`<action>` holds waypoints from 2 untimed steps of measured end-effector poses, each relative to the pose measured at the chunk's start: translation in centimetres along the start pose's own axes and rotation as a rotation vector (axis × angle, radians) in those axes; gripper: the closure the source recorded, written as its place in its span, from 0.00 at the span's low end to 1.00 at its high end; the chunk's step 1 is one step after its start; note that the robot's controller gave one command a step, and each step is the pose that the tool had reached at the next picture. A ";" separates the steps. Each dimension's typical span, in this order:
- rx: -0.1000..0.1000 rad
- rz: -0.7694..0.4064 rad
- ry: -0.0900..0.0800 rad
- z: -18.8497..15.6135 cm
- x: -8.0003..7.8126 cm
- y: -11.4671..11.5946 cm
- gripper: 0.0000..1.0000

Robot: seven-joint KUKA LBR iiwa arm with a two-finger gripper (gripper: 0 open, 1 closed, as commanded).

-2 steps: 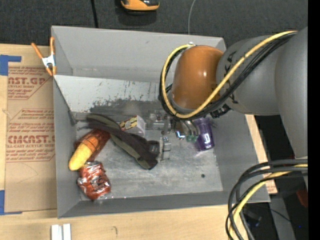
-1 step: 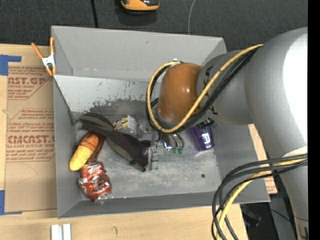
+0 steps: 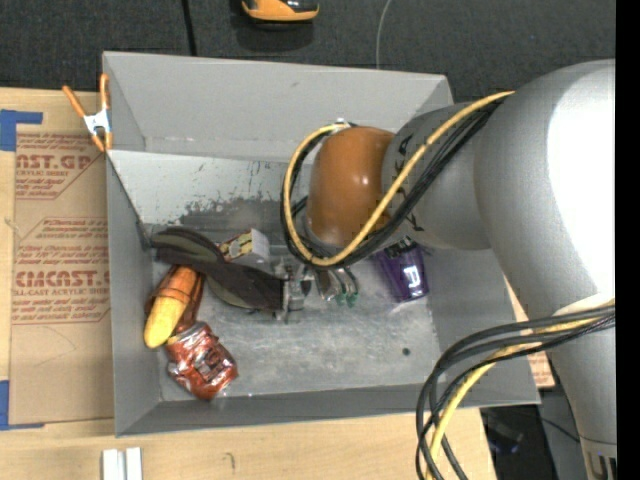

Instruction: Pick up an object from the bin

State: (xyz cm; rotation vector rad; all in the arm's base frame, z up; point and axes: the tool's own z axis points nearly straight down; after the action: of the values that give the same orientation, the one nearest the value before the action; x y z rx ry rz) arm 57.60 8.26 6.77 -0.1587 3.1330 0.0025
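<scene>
Dark carpet (image 3: 480,18) above; pale wood surface (image 3: 330,448) (bottom edge)

The grey arm (image 3: 520,188) reaches in from the frame's right. Yellow-and-black cables (image 3: 289,193) loop round its orange wrist cover (image 3: 345,193). Beneath the cover, the largely hidden gripper (image 3: 305,286) seems to point downward near centre.

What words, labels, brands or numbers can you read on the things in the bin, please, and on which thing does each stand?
Nothing reads clearly enough to quote.
Purple packet, at the right side of the bin: white marks, too blurred to read.
Crumpled red wrapper, in the lower left corner: pale print, too small to read.
Orange and yellow carrot-shaped thing and dark curved piece beside it: no lettering visible.
</scene>
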 end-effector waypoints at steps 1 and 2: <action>0.000 -0.001 0.001 -0.3 -0.1 0.0 1.00; 0.001 0.011 0.002 -12.2 1.2 -2.6 1.00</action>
State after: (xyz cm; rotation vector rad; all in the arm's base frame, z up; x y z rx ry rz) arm 56.60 5.54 18.98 -0.1414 3.1361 0.0001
